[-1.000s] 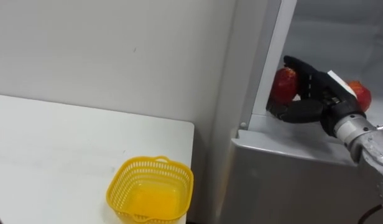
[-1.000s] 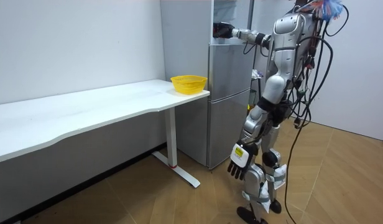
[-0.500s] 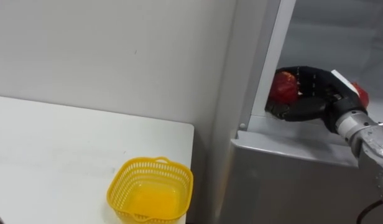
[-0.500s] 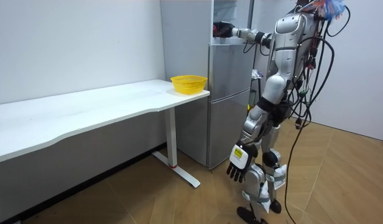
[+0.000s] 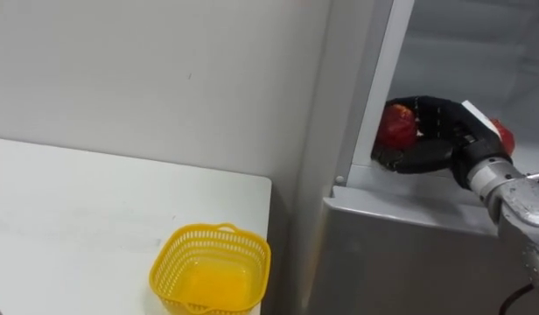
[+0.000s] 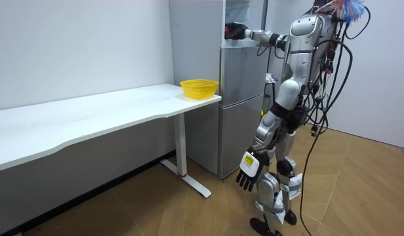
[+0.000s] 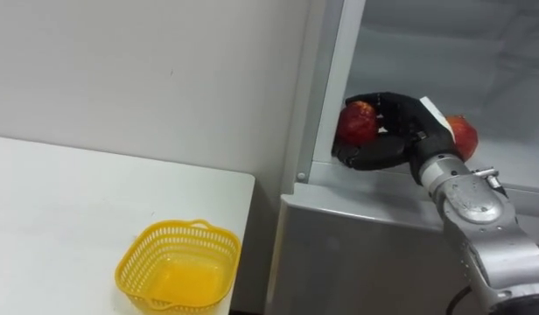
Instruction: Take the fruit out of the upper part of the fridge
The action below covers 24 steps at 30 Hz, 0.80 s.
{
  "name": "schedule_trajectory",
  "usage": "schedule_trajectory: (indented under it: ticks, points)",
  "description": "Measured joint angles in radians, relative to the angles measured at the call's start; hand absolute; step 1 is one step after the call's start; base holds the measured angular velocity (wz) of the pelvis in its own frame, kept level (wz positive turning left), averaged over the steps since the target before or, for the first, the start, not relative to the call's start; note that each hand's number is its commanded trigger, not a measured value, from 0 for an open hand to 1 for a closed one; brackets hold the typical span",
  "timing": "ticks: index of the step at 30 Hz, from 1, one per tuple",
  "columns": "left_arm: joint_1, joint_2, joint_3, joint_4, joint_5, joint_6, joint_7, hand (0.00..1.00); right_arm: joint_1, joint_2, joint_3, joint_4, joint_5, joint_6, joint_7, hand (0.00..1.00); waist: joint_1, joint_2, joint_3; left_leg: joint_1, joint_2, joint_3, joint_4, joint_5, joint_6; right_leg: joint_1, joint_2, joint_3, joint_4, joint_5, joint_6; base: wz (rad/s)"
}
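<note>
In the open upper fridge compartment (image 5: 453, 52) my right hand (image 5: 431, 133) (image 7: 397, 131) is shut on a red apple (image 5: 397, 127) (image 7: 357, 122), fingers over its top and thumb beneath, just inside the left door frame above the shelf edge. A second red apple (image 5: 505, 136) (image 7: 463, 133) lies behind the wrist, partly hidden. In the room view I stand before the grey fridge (image 6: 241, 98) with the right arm stretched up into it, and my left hand (image 6: 247, 171) hangs open by my thigh.
A yellow mesh basket (image 5: 212, 269) (image 6: 199, 87), with nothing in it, sits at the white table's (image 5: 77, 201) corner nearest the fridge. The closed lower fridge door (image 5: 409, 262) is below the hand. A white wall stands behind the table.
The right hand's fingers have curled down round the red apple, which they only flanked a second ago. The left hand has swung slightly at my side.
</note>
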<state>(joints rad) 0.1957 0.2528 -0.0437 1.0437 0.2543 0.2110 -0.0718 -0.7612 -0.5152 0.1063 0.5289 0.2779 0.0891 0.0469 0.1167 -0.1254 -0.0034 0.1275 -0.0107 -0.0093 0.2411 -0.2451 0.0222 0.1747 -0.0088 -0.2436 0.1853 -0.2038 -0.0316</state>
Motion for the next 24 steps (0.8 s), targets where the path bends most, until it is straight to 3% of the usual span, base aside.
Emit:
schedule_trajectory:
  ticks: [4, 10, 12, 15, 20, 24]
  points:
    - [0.011, -0.001, 0.000, 0.010, -0.027, -0.007, 0.001, 0.00, 0.058, 0.013, -0.004, -0.098, -0.016, 0.001, -0.059, 1.00, -0.004, 0.005, 0.0030, 0.000, -0.001, 0.003, 0.000, 0.000, 0.000, 0.000, -0.001, -0.002, 0.000, 0.000, 0.000, -0.01]
    - [0.015, -0.026, -0.012, 0.038, -0.027, -0.019, 0.004, 0.00, 0.160, 0.055, -0.016, -0.281, -0.098, 0.011, -0.174, 1.00, -0.013, 0.046, 0.0000, 0.000, -0.001, 0.004, -0.003, 0.000, 0.000, -0.001, -0.003, -0.007, 0.000, 0.000, 0.000, -0.01]
    - [0.014, -0.037, -0.016, 0.038, -0.028, -0.022, 0.004, 0.00, 0.204, 0.092, -0.019, -0.366, -0.141, 0.010, -0.216, 1.00, -0.020, 0.067, -0.0009, 0.002, -0.001, 0.005, -0.004, 0.000, 0.000, 0.000, -0.003, -0.006, 0.000, 0.000, 0.000, 0.00]
    - [0.005, -0.040, -0.019, 0.051, -0.027, -0.044, 0.017, 0.00, 0.267, 0.146, -0.019, -0.487, -0.211, 0.010, -0.270, 1.00, -0.033, 0.080, 0.0008, 0.000, 0.000, 0.008, -0.004, 0.000, 0.000, -0.002, -0.001, -0.007, 0.000, 0.000, 0.000, 0.00]
    - [0.000, -0.041, -0.018, 0.058, -0.029, -0.067, 0.043, 0.00, 0.295, 0.169, -0.018, -0.625, -0.286, 0.005, -0.346, 1.00, -0.035, 0.080, -0.0007, -0.003, -0.001, 0.006, -0.003, 0.000, 0.000, -0.003, -0.003, -0.004, 0.000, 0.000, 0.000, 0.00]
    - [-0.006, -0.042, -0.018, 0.088, -0.048, -0.084, 0.061, 0.00, 0.296, 0.176, -0.017, -0.733, -0.338, -0.039, -0.377, 1.00, -0.033, 0.078, -0.0007, -0.001, -0.002, 0.006, -0.004, 0.000, 0.000, 0.000, 0.002, -0.004, 0.001, 0.000, 0.000, 0.00]
